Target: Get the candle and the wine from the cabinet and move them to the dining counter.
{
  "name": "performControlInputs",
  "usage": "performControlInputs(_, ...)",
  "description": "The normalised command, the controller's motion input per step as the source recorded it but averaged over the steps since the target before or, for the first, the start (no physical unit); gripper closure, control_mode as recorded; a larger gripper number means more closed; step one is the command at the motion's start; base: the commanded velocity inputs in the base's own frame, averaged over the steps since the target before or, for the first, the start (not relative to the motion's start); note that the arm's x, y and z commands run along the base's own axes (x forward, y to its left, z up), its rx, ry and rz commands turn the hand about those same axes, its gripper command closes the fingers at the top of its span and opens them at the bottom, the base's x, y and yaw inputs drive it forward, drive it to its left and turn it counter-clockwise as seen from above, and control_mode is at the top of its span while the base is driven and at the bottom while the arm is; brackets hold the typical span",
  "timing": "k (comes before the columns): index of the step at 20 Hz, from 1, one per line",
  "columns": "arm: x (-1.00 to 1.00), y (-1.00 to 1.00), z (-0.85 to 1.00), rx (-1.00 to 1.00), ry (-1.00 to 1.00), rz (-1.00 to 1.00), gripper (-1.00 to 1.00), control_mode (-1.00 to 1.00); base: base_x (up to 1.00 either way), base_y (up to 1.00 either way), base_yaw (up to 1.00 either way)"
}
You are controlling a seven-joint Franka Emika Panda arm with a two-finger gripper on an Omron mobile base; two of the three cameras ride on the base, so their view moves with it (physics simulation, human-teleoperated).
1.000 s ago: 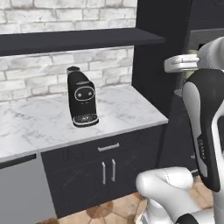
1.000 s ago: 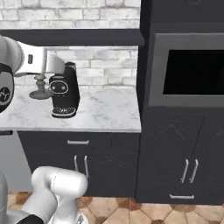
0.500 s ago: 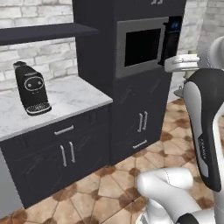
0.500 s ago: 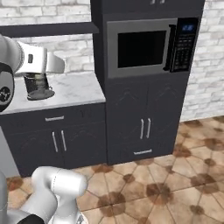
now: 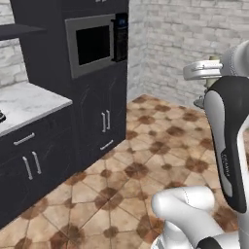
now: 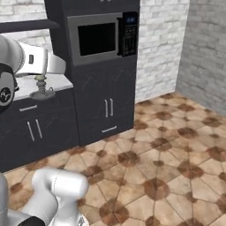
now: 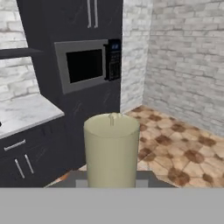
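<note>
We are finding no text that can be read. We are seeing a blue-lit panel on the microwave [image 6: 99,37], but its marks are too blurred to make out, and a small pale mark on the side of the arm [image 5: 224,163] is also too small to read.

A white robot arm reaches in from the left, its claw [image 6: 42,79] closed on the candle [image 6: 41,87], which hangs upright. Behind stands a dark cabinet tower [image 6: 101,70] with a built-in microwave [image 6: 103,37]. Brown patterned floor tiles [image 6: 167,167] spread right toward grey brick walls [image 6: 205,48].
</note>
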Motion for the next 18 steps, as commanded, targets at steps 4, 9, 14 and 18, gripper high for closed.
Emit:
performControlInputs(4,0.0,0.0,0.0,0.0,0.0,0.0,1.0,1.0,-0.95,0.2,-0.47)
performControlInputs(9,0.0,0.0,0.0,0.0,0.0,0.0,1.0,1.0,-0.93,0.34,-0.46)
performControlInputs(14,0.0,0.0,0.0,0.0,0.0,0.0,1.0,1.0,-0.92,0.33,-0.45)
performControlInputs(18,0.0,0.0,0.0,0.0,0.0,0.0,1.0,1.0,-0.87,0.32,-0.44)
